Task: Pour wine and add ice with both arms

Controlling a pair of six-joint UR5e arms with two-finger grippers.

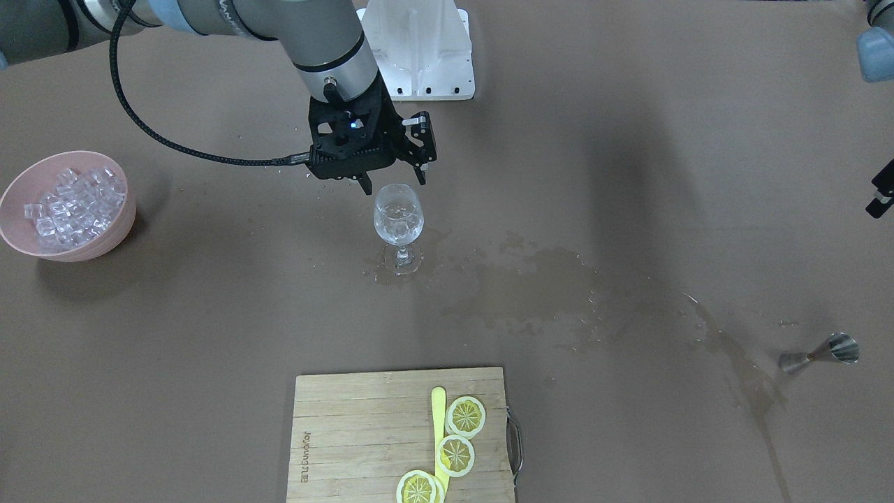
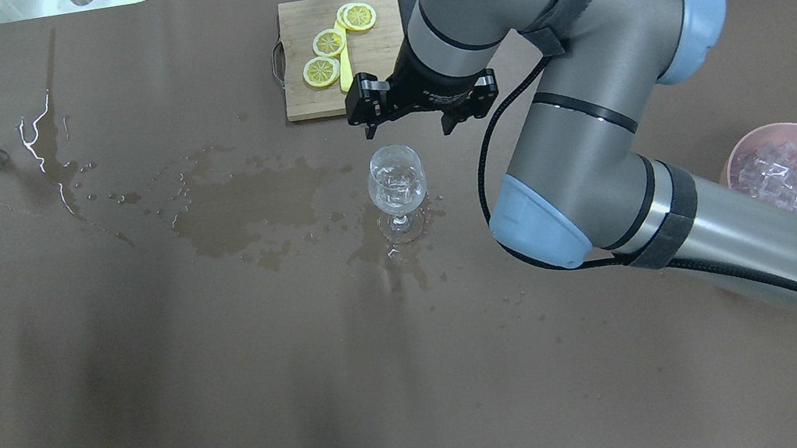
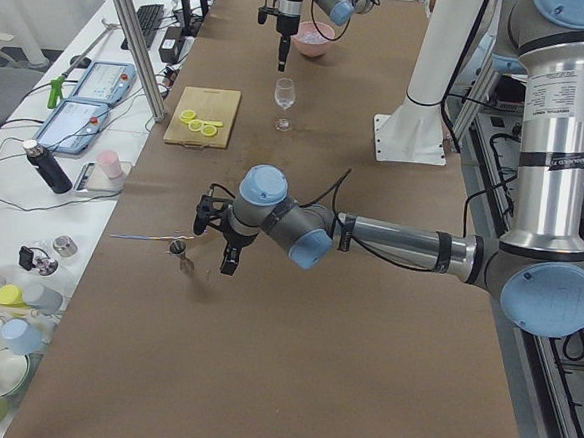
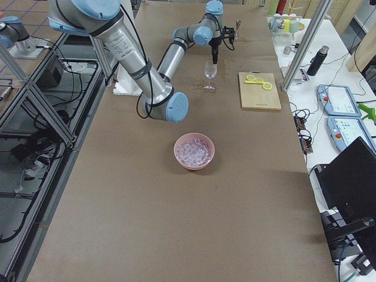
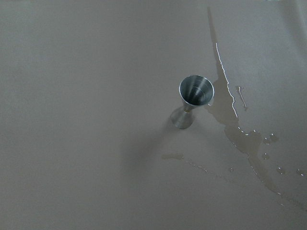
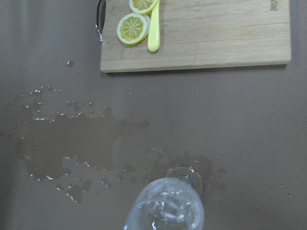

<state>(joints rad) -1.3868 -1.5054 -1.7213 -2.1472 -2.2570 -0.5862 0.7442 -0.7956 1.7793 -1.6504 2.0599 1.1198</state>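
Right gripper: my black two-finger right gripper (image 1: 394, 180) hangs just above the rim of the clear stemmed wine glass (image 1: 398, 213), upper centre of the front-facing view. Its fingers are spread, with nothing between them.
Left gripper: the black left gripper (image 3: 214, 246) hangs well above the small steel double-cone jigger (image 1: 821, 353), which stands lower right of the front-facing view. I cannot tell whether its fingers are spread or clenched.
Ice: small clear cubes (image 1: 73, 202) are heaped in the round pink bowl (image 1: 112, 241) at the left edge. A few appear to lie in the glass.
Wine: inside the glass I cannot separate it from the ice. A wet patch (image 1: 545, 279) runs from the glass foot toward the jigger.
Handling: I judge the cubes hard, light and slick, so I would pinch a top cube across its flat faces. The glass looks thin and top-heavy on wet ground, so I keep clear of its rim.
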